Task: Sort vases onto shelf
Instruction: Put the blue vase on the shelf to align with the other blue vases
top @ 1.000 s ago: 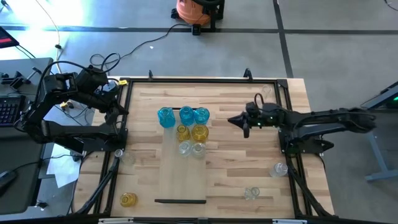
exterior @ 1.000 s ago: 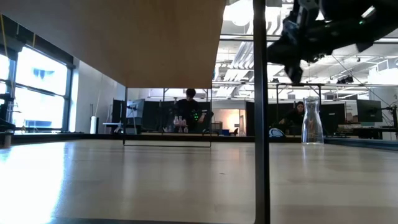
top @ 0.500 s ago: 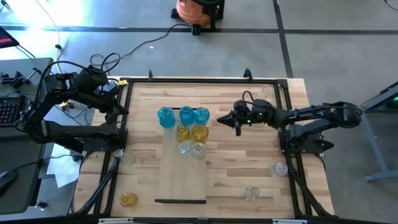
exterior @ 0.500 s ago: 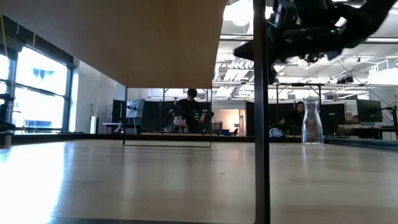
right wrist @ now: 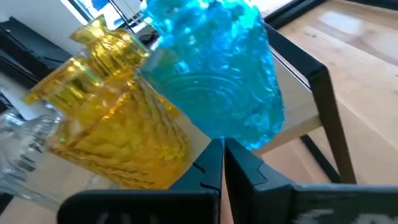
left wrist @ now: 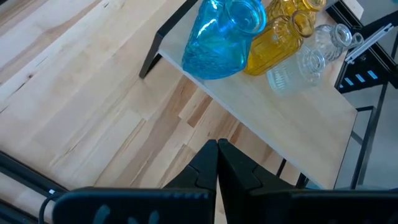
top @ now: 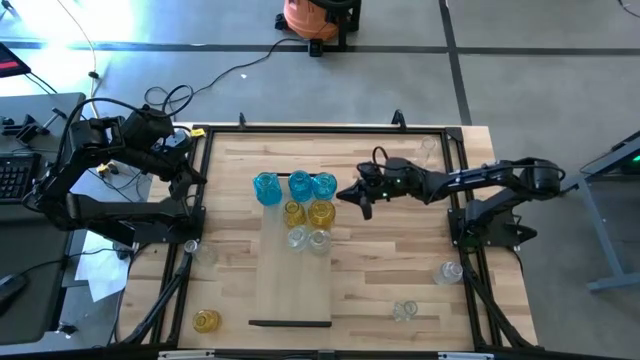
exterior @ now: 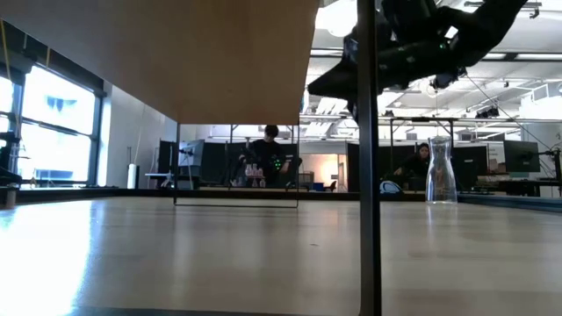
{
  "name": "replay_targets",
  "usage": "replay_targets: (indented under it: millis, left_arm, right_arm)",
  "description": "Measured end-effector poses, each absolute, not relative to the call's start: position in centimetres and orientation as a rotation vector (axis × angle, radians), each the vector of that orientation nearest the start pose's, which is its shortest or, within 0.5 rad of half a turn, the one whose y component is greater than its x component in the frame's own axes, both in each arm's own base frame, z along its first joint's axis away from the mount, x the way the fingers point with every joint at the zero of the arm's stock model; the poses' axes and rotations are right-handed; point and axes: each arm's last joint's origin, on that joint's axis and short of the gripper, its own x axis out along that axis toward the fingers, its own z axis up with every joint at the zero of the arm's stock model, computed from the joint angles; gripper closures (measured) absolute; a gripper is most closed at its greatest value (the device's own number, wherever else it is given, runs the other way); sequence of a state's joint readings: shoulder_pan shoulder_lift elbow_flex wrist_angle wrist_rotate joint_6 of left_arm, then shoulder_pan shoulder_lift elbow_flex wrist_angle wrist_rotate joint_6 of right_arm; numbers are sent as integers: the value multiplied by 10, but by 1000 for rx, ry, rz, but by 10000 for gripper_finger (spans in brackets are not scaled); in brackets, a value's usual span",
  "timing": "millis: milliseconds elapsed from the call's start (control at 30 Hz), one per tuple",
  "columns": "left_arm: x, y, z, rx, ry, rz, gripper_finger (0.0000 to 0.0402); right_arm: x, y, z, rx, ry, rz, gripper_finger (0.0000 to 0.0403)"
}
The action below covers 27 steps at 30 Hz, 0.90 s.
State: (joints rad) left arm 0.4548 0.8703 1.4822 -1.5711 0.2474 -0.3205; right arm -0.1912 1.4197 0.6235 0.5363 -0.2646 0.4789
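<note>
High view: right gripper [top: 349,196] seen stretched over table, tip just beside blue vases [top: 297,186] at far end of shelf [top: 292,285]. 3 blue, 2 yellow, 2 clear grouped there; yellow vase [top: 206,321] and 4 clear ones left on tabletop. Left gripper [top: 192,170] parked at table's left edge.

Low view: clear vase [exterior: 440,171] shown upright on table, dark arm overhead.

Left wrist view: fingers [left wrist: 239,176] pressed together — nothing held.

Right wrist view: fingers [right wrist: 245,165] clenched, empty — blue vase [right wrist: 217,74] directly ahead, yellow vase [right wrist: 118,130] beside it.
</note>
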Motion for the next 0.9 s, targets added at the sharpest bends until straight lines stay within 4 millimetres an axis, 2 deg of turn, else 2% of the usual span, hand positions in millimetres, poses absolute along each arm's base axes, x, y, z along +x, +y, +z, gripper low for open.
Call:
replay_targets:
  millis: [900]
  left_arm:
    - [67,25,417,-618,873,332,401]
  right_arm:
    - [285,-49,214,518,180,-22,403]
